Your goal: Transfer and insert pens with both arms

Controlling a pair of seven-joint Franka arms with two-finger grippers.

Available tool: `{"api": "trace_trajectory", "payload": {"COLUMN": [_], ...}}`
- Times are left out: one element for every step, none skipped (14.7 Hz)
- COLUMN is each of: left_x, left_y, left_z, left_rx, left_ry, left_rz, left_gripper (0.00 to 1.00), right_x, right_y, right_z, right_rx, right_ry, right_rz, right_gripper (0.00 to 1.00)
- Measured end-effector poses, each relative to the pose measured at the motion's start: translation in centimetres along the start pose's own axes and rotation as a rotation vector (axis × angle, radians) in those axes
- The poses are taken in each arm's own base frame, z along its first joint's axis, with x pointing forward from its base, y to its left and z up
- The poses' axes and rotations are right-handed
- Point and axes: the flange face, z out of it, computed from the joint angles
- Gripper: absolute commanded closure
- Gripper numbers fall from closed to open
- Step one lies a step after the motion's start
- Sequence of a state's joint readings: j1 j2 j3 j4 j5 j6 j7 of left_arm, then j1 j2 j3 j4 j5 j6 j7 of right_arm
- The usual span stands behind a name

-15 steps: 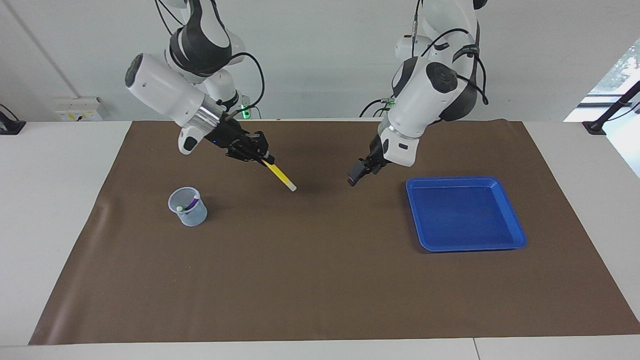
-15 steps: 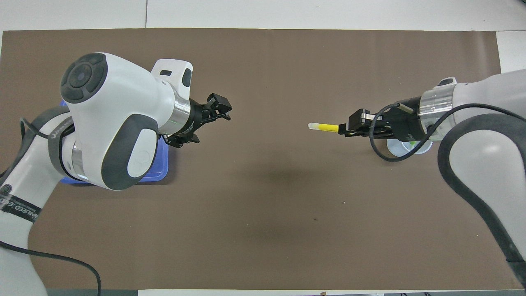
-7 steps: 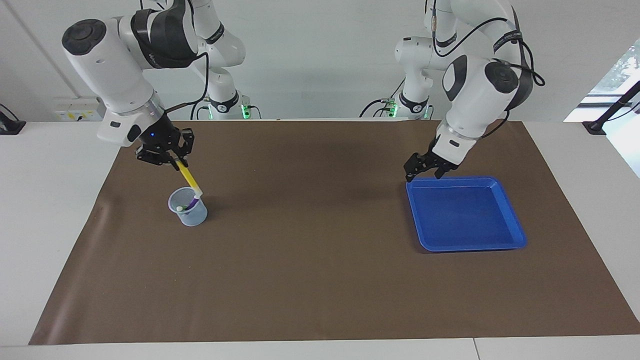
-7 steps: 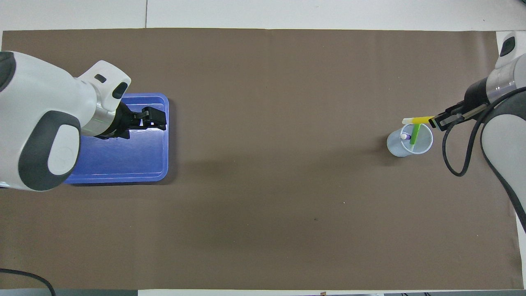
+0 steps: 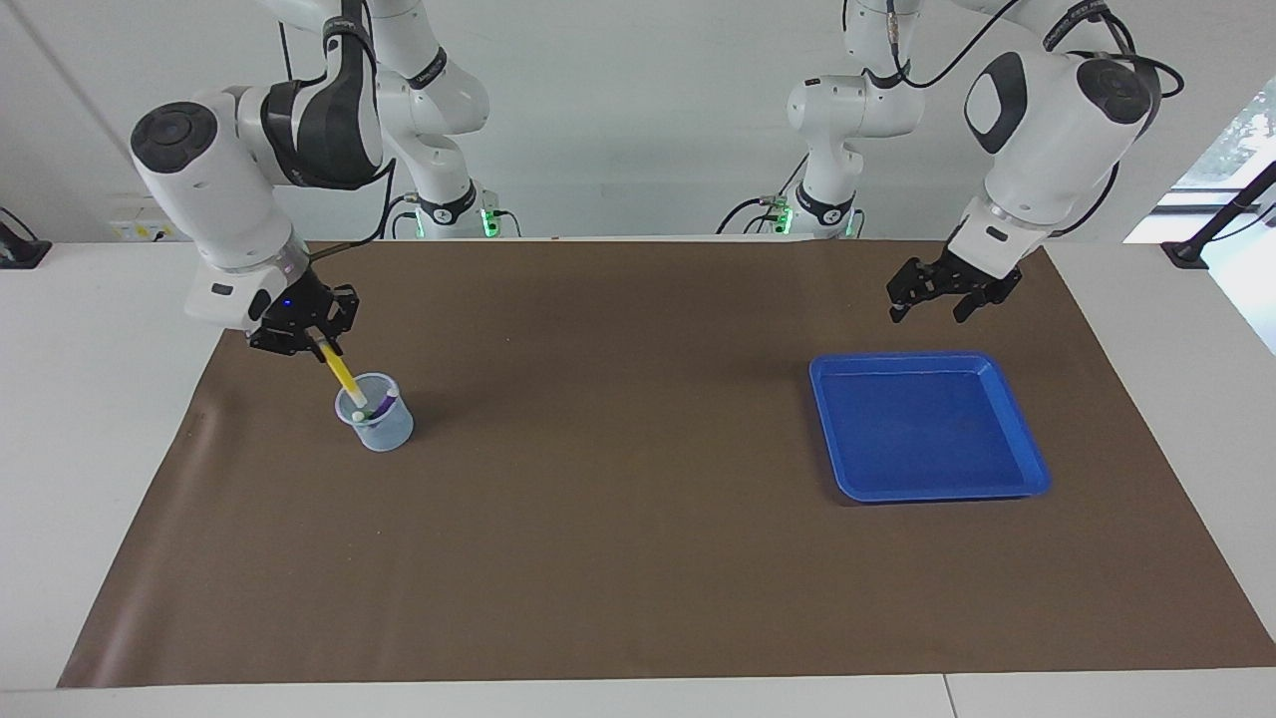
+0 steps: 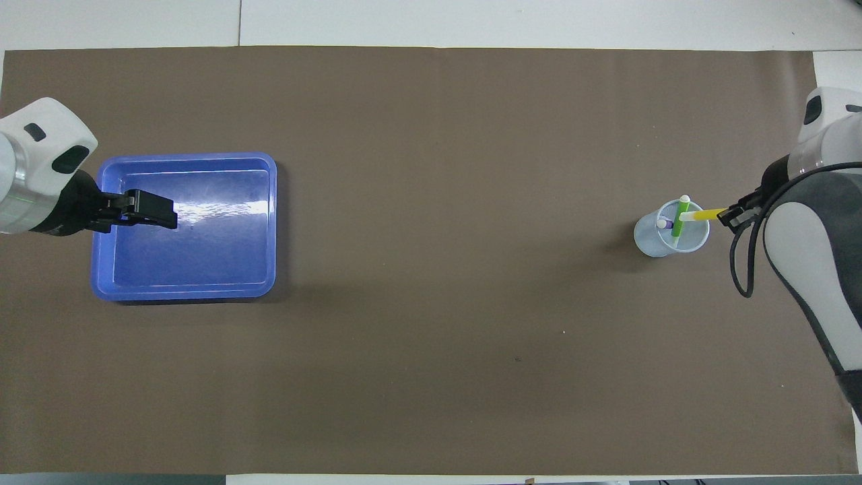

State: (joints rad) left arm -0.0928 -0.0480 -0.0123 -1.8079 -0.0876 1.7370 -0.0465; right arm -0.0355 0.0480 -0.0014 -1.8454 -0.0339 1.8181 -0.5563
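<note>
Two arms are up: my right arm (image 5: 214,189), bent over at the facing view's left, has its gripper (image 5: 321,344) clamped on the tilted yellow pen (image 5: 341,377), tip in the cup (image 5: 377,424) beside the green and purple pens. Insertion's nearly done, I judge; next, release. Left gripper (image 5: 937,299) moves away spread and bare above the mat (image 5: 638,558), just above the tray (image 5: 1017,439) in that view.

Robotics lab, two bench-mounted arms (image 5: 249,189), brown mat (image 5: 638,558)
</note>
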Motion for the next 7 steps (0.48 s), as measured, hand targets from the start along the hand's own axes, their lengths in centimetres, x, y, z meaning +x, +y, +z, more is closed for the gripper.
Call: {"api": "trace_trajectory", "payload": {"left_x": [-0.1,-0.2,-0.3,-0.5,-0.6,-0.7,-0.9], "left_y": [-0.7,-1.2,-1.8,-2.2,-2.3,-2.4,-2.3], "left_z": [-0.9,-1.9,-2.8,-3.7,-4.4,-5.0,-5.4], "left_rx": [0.0,0.0,0.0,0.0,-0.001,-0.001,-0.001], "left_ry": [-0.003,-0.009,-0.015,-0.018,-0.02,-0.022,-0.028], "left_rz": [0.003,0.004,0.006,0.01,0.013,0.015,0.017], "left_gripper": [0.0,0.0,0.0,0.0,0.0,0.0,0.0], "right_x": [-0.2,-0.4,-0.5,-0.6,-0.6,-0.6,-0.6], "right_y": [-0.2,-0.4,-0.5,-0.5,-0.6,-0.6,-0.6], "right_z": [0.5,0.8,1.2,1.6,1.9,2.0,2.0], "right_rx": [0.001,0.0,-0.002,-0.005,-0.006,-0.007,-0.008], "right_ry": [-0.001,0.0,0.003,0.008,0.011,0.012,0.013], "right_rz": [-0.001,-0.002,-0.002,-0.002,-0.003,-0.004,-0.004], "right_gripper": [1.0,1.0,0.96,0.46,0.04,0.0,0.0]}}
